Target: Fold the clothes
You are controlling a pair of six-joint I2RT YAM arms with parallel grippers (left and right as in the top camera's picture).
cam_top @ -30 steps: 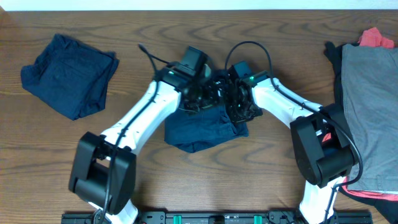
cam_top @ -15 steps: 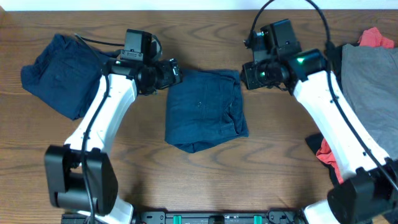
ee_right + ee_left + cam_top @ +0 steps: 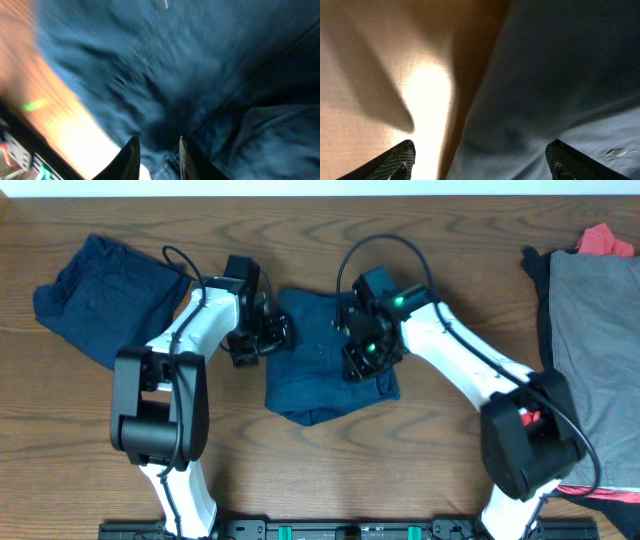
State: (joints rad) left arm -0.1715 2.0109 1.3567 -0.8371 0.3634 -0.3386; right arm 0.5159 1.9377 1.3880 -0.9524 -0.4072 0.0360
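At ten o'clock on the table (image 3: 420, 470) lies a loosely folded pair of navy shorts (image 3: 110, 298), unmoved over the last second and right beside the left arm.

The left gripper (image 3: 272, 338) was lifted and out to the side half a second ago. It has now come back in low, at the nine o'clock edge of the centre shorts (image 3: 320, 385). Its wrist view shows the fingers (image 3: 402, 160) spread wide, with wood on one side of the gap and navy cloth on the other, and nothing held.

The centre shorts, a squarish navy bundle at mid-table, have the same outline as half a second ago.

The right gripper (image 3: 360, 358) has also dropped from its raised, withdrawn pose. It now sits over the shorts' two o'clock part. In its wrist view the fingers (image 3: 131, 155) stand close together with a slim gap, right above rumpled cloth. I cannot tell whether any fabric is pinched between them.

At three o'clock a grey garment (image 3: 595, 350) waits, with a red piece (image 3: 605, 240) peeking out at two o'clock.

Both arms returning to the bundle suggests this piece is not finished and another fold or a smoothing pass is likely. The right-hand pile is untouched.
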